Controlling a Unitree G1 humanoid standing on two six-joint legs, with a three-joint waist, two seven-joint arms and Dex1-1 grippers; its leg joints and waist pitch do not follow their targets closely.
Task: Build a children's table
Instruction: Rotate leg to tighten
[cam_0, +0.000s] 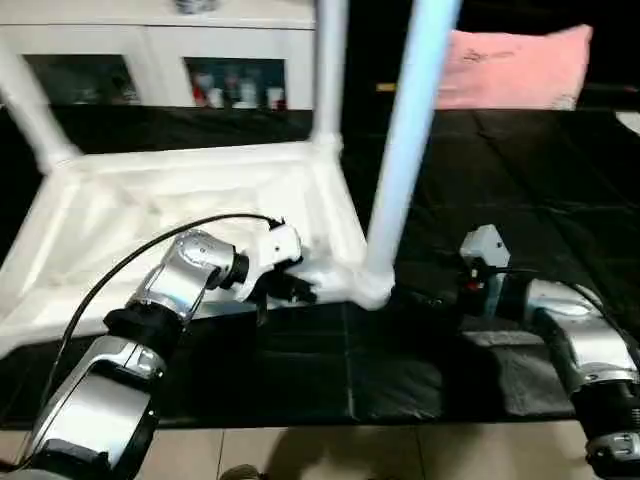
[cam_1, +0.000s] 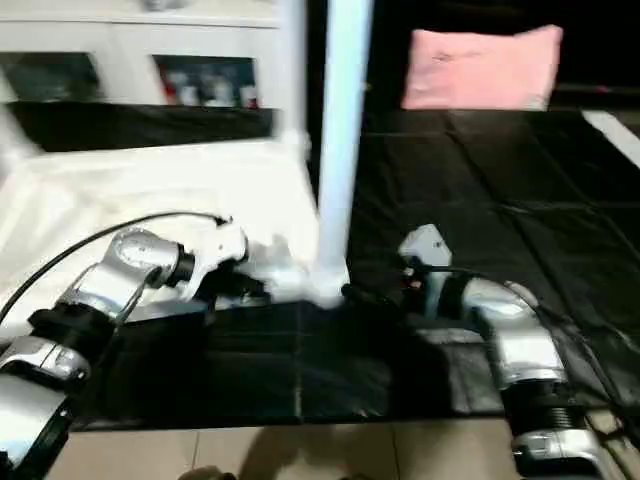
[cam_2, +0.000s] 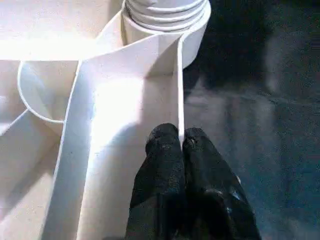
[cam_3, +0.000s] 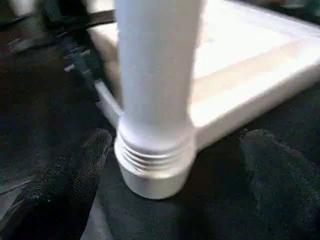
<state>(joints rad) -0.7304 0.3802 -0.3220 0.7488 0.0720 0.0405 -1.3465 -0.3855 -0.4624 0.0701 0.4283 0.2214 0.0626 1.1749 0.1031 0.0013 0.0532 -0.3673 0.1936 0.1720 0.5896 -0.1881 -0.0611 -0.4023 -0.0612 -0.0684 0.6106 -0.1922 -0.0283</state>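
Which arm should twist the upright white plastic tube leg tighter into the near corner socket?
Probably right. The right gripper stands open with the white tube leg between its fingers. The left gripper is shut, pinching the white tabletop's rim, steadying it.

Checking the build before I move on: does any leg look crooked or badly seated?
The near leg leans slightly in the head views, and thread rings still show above its socket, so it may not be screwed fully home.

Both forearms are rounded silver shells with black joint bands. A black cable loops along the left forearm. Each gripper's fingers are matte black.
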